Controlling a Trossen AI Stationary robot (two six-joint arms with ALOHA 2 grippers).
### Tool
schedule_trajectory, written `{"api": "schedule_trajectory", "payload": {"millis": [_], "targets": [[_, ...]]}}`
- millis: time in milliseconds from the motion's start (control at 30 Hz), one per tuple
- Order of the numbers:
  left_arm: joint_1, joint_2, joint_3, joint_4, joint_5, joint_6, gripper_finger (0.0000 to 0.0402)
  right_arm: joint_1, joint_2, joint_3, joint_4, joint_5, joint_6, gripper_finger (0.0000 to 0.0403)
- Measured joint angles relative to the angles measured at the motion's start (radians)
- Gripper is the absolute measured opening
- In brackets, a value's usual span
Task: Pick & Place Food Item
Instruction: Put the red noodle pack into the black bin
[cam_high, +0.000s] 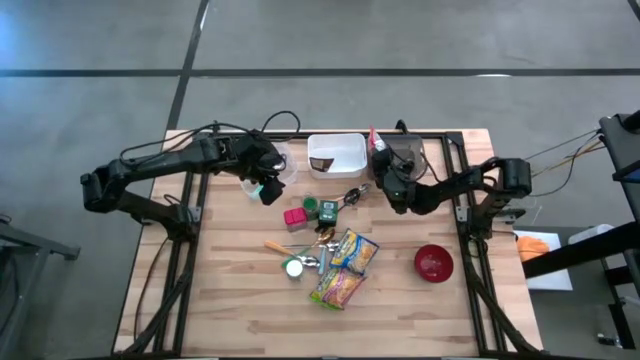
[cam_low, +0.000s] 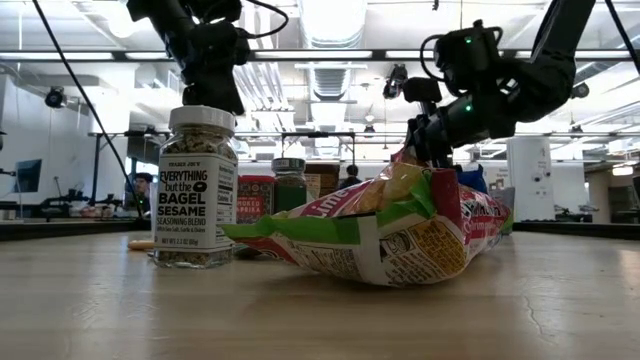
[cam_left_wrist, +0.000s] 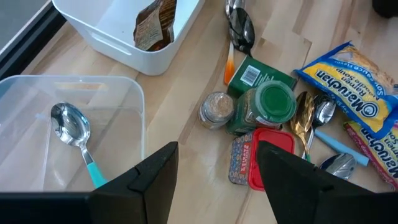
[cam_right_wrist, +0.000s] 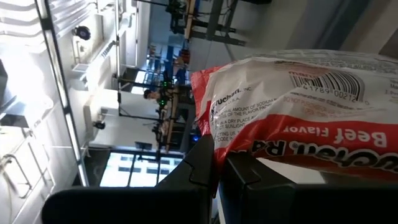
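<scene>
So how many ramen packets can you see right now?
3. A blue-and-yellow plastic ramen packet and a green-and-yellow one lie mid-table. A red-and-white beef one is pinched in the shut right hand. More could be hidden under the clutter.

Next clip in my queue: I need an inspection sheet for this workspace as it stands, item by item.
Surface: wooden table; no spills seen.
Job's things: beef ramen packet held off the table; white bin holds a brown packet.
Clutter: yellow ramen pack, second pack, seasoning jar, red tin, green jar, red bowl, loose spoons; clear container with a teal-handled spoon.
Grippers: left claw open, above the clear container's edge; right claw shut on the beef ramen packet, beside the white bin.
Cables: black loops behind the left arm.
Surroundings: grey floor; nothing seen intruding.
</scene>
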Motion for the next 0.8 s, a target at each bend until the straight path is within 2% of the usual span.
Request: {"api": "schedule_trajectory", "payload": {"millis": [433, 567, 800], "targets": [[0.0, 0.0, 0.0, 0.0, 0.011, -0.015, 0.022, -0.018, 0.0, 0.014, -0.083, -0.014, 0.042, 0.0008], [-0.001, 0.0, 0.0, -0.001, 0.015, -0.018, 0.022, -0.032, 0.0, 0.014, -0.137, -0.052, 0.093, 0.0008], [-0.006, 0.0, 0.0, 0.0, 0.017, -0.018, 0.022, -0.045, 0.0, 0.014, -0.141, -0.105, 0.091, 0.0008]]}}
